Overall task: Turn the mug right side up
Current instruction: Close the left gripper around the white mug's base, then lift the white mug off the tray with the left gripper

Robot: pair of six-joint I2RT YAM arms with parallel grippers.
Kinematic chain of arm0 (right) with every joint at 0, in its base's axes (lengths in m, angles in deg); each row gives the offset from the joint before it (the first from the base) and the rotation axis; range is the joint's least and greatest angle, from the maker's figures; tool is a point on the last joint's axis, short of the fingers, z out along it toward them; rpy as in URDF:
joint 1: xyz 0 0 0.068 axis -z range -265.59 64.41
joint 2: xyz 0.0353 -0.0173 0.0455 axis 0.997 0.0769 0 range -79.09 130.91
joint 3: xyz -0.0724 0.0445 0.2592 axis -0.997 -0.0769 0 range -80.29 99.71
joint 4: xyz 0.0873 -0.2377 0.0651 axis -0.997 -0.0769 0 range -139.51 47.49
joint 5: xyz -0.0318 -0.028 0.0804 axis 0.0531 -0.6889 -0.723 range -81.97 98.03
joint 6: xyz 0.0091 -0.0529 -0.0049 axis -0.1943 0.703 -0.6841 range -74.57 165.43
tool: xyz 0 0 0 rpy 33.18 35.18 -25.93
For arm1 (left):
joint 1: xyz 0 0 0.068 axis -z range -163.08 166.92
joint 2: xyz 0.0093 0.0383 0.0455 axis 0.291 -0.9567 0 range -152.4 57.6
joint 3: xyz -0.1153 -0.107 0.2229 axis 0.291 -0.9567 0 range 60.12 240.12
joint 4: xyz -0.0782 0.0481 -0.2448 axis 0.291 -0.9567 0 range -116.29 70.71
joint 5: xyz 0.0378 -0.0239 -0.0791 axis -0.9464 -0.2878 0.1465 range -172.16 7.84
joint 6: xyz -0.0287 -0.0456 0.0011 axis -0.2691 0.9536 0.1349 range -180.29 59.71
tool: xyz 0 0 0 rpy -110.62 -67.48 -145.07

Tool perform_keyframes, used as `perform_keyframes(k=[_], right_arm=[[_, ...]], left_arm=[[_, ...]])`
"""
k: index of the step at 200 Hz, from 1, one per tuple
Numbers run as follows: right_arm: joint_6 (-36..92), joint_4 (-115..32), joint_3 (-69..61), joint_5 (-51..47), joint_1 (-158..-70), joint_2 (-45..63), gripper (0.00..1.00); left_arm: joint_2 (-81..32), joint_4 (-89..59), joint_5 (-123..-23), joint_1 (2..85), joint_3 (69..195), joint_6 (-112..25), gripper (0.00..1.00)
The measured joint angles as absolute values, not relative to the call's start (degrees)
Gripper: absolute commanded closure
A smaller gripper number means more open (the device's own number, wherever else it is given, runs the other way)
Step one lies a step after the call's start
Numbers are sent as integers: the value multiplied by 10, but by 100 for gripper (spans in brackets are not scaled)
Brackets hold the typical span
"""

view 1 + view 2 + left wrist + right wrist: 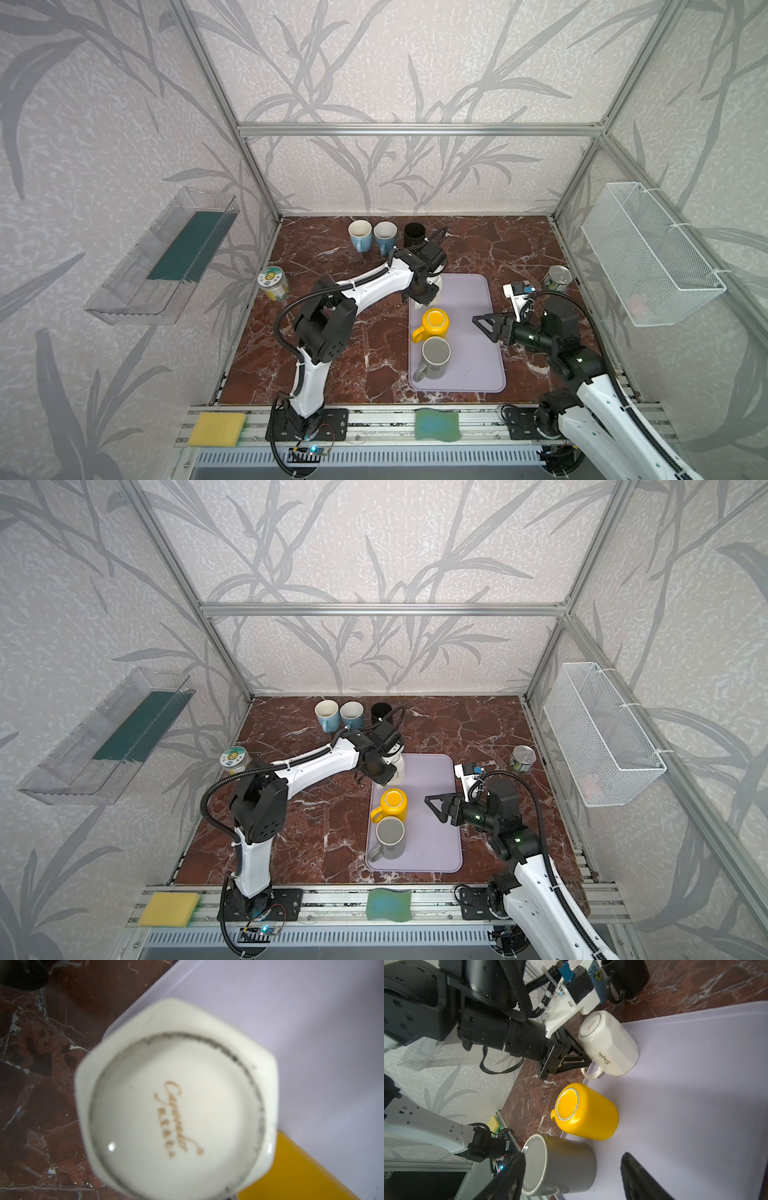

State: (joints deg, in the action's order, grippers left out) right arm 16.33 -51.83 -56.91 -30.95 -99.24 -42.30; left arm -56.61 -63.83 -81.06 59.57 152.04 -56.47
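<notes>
Three mugs stand on a pale lilac plastic tray (469,365) at the centre of a top view, on a red-brown marbled surface (332,353). The white faceted ceramic mug (608,1047) sits at the tray's upper left corner. It is mouth down, and its base with gold script faces up. Just below it in the frame is a glossy yellow ceramic mug (434,324), also upside down. Below that is a grey ceramic mug (436,357) with its mouth up.

The left gripper (586,1060) reaches in from the left. Its jaws are clenched where the white mug's handle joins the body, apparently pinching the handle. The mug's rim seems to rest on the tray, so it is gripped but not lifted or turned. The right gripper (484,330) hovers over the tray's right edge, jaws spread and empty.

Judged from this, the task is near its start: lifting, flipping and setting the mug down upright all remain.
</notes>
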Motion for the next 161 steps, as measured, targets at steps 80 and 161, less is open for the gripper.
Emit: perform_keyframes(k=[80, 161], right_arm=[[163, -517, -569, -310, -992, -423, 28], [163, -517, -569, -310, -992, -424, 28]], left_arm=[[-525, -628, -813, 596, 1513, -560, 100], [-472, -586, -792, 595, 1477, -539, 100]])
